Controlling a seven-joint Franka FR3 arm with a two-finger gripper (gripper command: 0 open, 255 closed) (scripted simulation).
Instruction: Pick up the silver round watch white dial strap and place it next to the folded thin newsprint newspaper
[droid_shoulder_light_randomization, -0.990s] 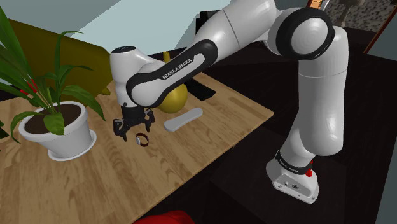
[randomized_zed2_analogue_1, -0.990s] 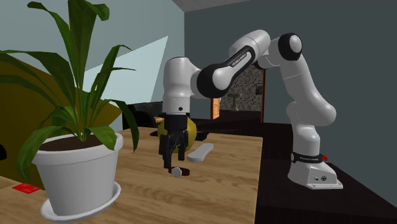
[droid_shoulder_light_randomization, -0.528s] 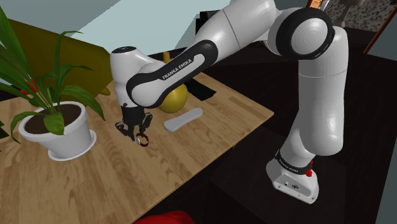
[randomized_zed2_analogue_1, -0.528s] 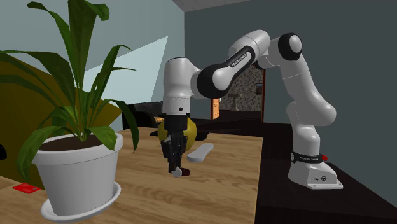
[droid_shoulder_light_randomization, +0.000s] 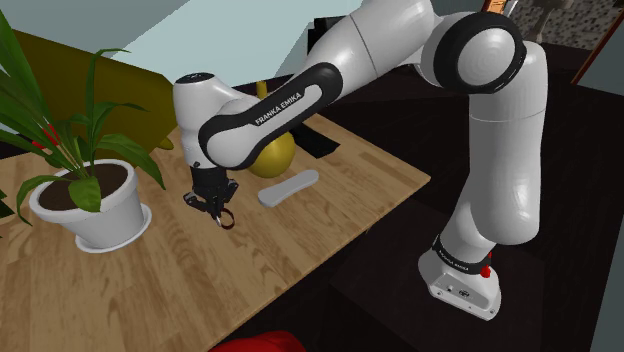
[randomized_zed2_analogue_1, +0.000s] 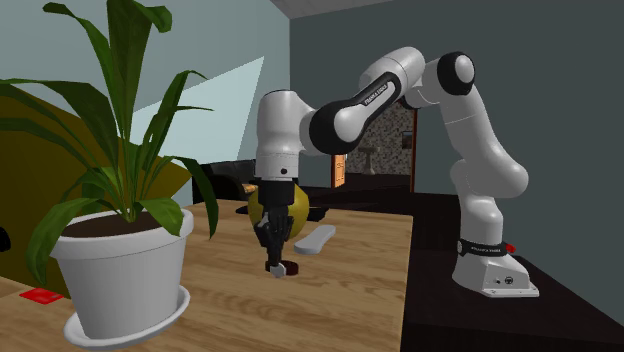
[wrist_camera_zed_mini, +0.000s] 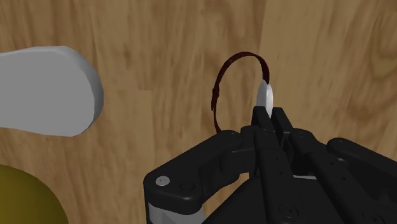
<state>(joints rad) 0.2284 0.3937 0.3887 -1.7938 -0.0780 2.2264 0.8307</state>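
**Jaws pinch the watch's pale case**

Gripper (wrist_camera_zed_mini: 267, 116) fingers press together on the watch (wrist_camera_zed_mini: 266, 94), which sits edge-on with its dial hidden. Its dark-red strap loops over the wooden table (droid_shoulder_light_randomization: 340, 195). Near it are a pale oblong slab (droid_shoulder_light_randomization: 288, 187) and an olive ball (droid_shoulder_light_randomization: 275, 160) partly behind the arm.

The shoulder view looks down from high beside and a little behind the stand (droid_shoulder_light_randomization: 462, 275), facing across the table (droid_shoulder_light_randomization: 360, 190) toward the potted plant (droid_shoulder_light_randomization: 88, 205) at its far end; the second exterior view sits low and close behind that plant, facing back along the table toward the stand; the wrist view hangs close above the wood, looking straight down past the gripper (wrist_camera_zed_mini: 267, 118); all three share the patch of table around the gripper, with the watch (wrist_camera_zed_mini: 265, 97) and the yellow ball (wrist_camera_zed_mini: 25, 197).
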